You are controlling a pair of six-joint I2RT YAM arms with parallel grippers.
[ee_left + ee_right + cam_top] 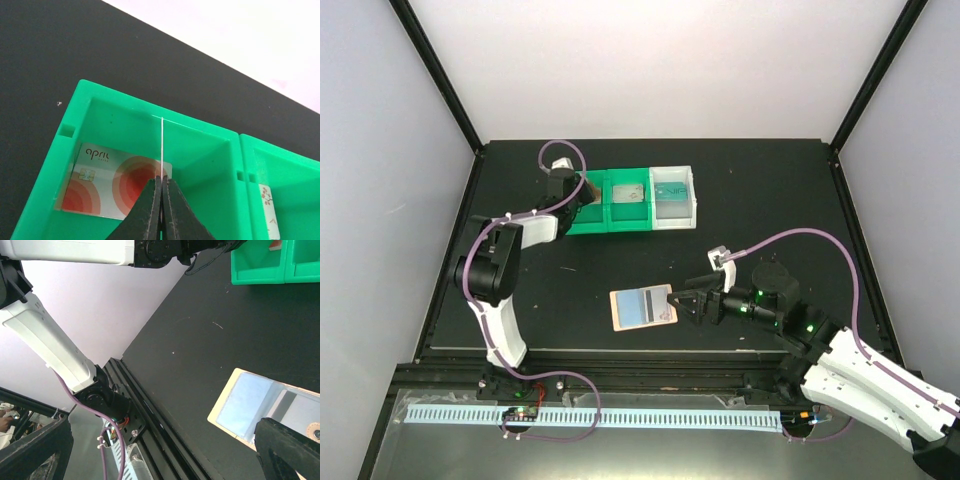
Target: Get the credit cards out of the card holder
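Observation:
The tan card holder [642, 308] lies open on the black table, blue-grey inner panel up; it also shows in the right wrist view [250, 407]. My right gripper [688, 307] is open at its right edge, and one finger [287, 450] rests over the holder. My left gripper [162, 182] is over the leftmost compartment of the green bin [200, 150], shut on a thin card [162, 145] held edge-on. A white card with red circles [107, 180] lies flat in that compartment. Another card [267, 210] lies in the compartment beside it.
The green bin [610, 222] and an adjoining white bin [692, 205] stand at the back centre. A teal card [670, 193] lies in the white bin. The left arm reaches back along the table's left side. A cable rail runs along the near edge.

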